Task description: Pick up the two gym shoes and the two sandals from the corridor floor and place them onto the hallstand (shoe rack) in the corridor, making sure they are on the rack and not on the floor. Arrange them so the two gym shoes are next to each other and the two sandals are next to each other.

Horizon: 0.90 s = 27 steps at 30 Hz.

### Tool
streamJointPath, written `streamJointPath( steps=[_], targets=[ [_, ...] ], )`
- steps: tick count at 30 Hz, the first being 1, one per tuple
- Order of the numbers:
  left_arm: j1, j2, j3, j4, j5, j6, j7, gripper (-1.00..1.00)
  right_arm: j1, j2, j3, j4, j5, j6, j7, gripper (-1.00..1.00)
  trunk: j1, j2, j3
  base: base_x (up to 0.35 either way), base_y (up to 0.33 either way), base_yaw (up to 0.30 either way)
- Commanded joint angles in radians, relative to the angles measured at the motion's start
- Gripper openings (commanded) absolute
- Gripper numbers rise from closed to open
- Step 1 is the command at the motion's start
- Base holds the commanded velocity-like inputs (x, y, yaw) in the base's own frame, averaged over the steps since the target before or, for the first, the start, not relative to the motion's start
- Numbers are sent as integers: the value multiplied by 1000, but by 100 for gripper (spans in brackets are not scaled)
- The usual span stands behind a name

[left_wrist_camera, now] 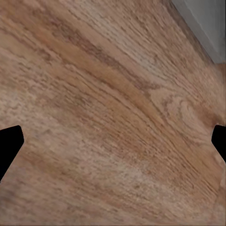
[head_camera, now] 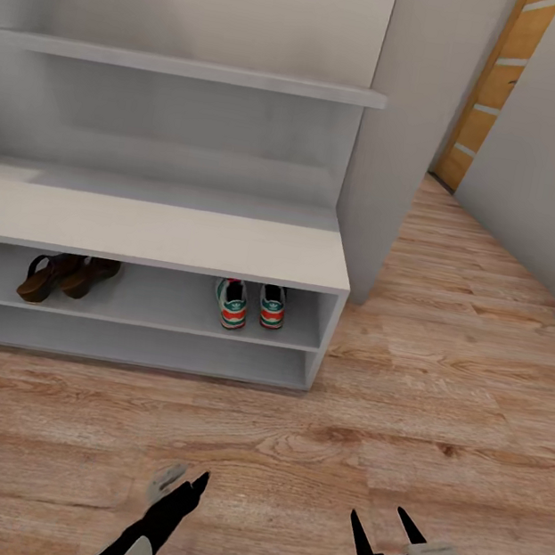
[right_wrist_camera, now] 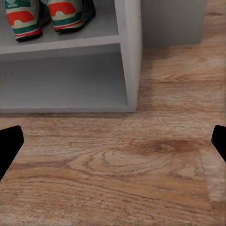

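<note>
White-grey rack [head_camera: 158, 235] is cut off at the head view's left edge, so its full width cannot be told. On its upper tier, at the left end, lie two sandals [head_camera: 66, 274], overlapping so that their shapes are hard to separate. At the right end of the same tier stand two gym shoes [head_camera: 251, 303], side by side, heels outward; the right wrist view shows those heels [right_wrist_camera: 47, 16] closer, cropped at its edge, above the bare lower tier. Four shoes in all are on the rack. On the floor [head_camera: 440, 386] in front of the rack hover the left hand [head_camera: 179, 485] and right hand [head_camera: 380, 529]. Each wrist view shows its hand's fingertips [left_wrist_camera: 9, 141] [right_wrist_camera: 9, 141] spread wide, holding nothing; the left wrist view faces floor planks.
</note>
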Motion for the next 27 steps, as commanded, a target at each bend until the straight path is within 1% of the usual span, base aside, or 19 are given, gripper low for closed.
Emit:
streamJointPath(
  steps=[1,2,4,5,6,7,9,10,13,14,16,17,19,20,22,23,24,25,27],
  targets=[
    [-7,0,-6,-1,-12,0,4,100,0,0,0,-4,0,0,0,100,0,0,0,0,0,0],
    [-7,0,-6,-1,-12,0,4,100,0,0,0,-4,0,0,0,100,0,0,0,0,0,0],
    [-17,0,-15,-1,-36,0,11,100,1,0,0,-12,0,0,0,100,0,0,0,0,0,0],
    [-17,0,-15,-1,-36,0,11,100,1,0,0,-12,0,0,0,100,0,0,0,0,0,0],
    [-20,0,-19,-2,-50,0,13,100,1,0,0,-15,0,0,-1,100,0,0,0,0,0,0],
    [-20,0,-19,-2,-50,0,13,100,1,0,0,-15,0,0,-1,100,0,0,0,0,0,0],
    [-25,0,-24,-3,-82,0,17,100,2,0,0,-20,0,0,-1,100,0,0,0,0,0,0],
    [-25,0,-24,-3,-82,0,17,100,2,0,0,-20,0,0,-1,100,0,0,0,0,0,0],
    [-30,0,-29,-4,-145,1,19,100,2,0,1,-24,0,0,-2,100,0,0,0,0,0,0],
    [-30,0,-29,-4,-145,1,19,100,2,0,1,-24,0,0,-2,100,0,0,0,0,0,0],
    [-32,0,-30,-5,-198,1,21,100,2,0,1,-25,0,0,-2,100,0,0,0,0,0,0],
    [-32,0,-30,-5,-198,1,21,100,2,0,1,-25,0,0,-2,100,0,0,0,0,0,0],
    [-34,0,-32,-6,-260,1,21,100,3,0,1,-26,0,0,-2,100,0,0,0,0,0,0],
    [-34,0,-32,-6,-260,1,21,100,3,0,1,-26,0,0,-2,100,0,0,0,0,0,0],
    [-34,0,-32,-6,-332,1,22,100,3,0,2,-27,0,0,-3,100,0,0,0,0,0,0],
    [-34,0,-32,-6,-332,1,22,100,3,0,2,-27,0,0,-3,100,0,0,0,0,0,0],
    [-35,0,-33,-7,-370,1,22,100,3,0,2,-27,0,0,-3,100,0,0,0,0,0,0],
    [-35,0,-33,-7,-370,1,22,100,3,0,2,-27,0,0,-3,100,0,0,0,0,0,0],
    [-35,0,-33,-7,-450,1,22,100,3,0,2,-27,0,0,-3,100,0,0,0,0,0,0]
  ],
)
